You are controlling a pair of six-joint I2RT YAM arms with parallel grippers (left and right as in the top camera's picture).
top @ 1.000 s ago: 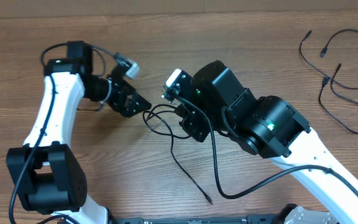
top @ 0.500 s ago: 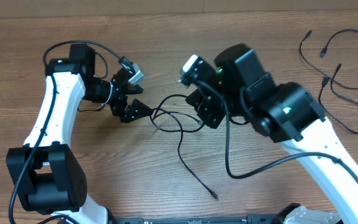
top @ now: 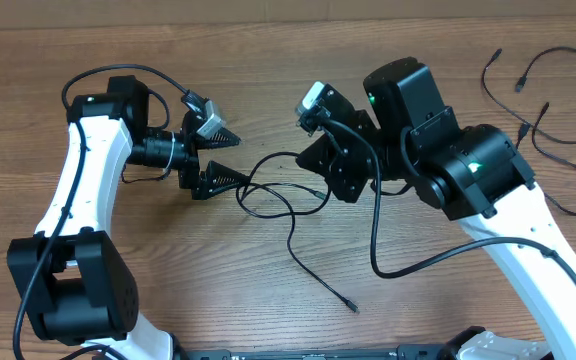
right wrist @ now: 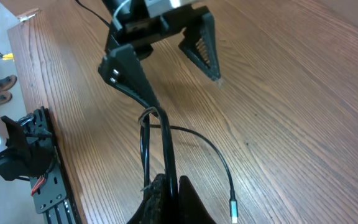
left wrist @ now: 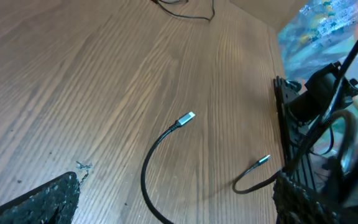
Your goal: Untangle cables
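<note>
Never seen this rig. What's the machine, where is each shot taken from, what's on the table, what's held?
These are two robot arms at a wooden table, each ending in a two-finger gripper. The wide picture comes from a fixed camera overhead. The other two come from a camera on each wrist, looking along that arm's own fingers. Over the middle of the table hangs a looped thin black cable with silver-tipped plugs. More cables lie apart at the far right. The right gripper is shut on the looped cable. The left gripper is wide open beside that cable and holds nothing.
</note>
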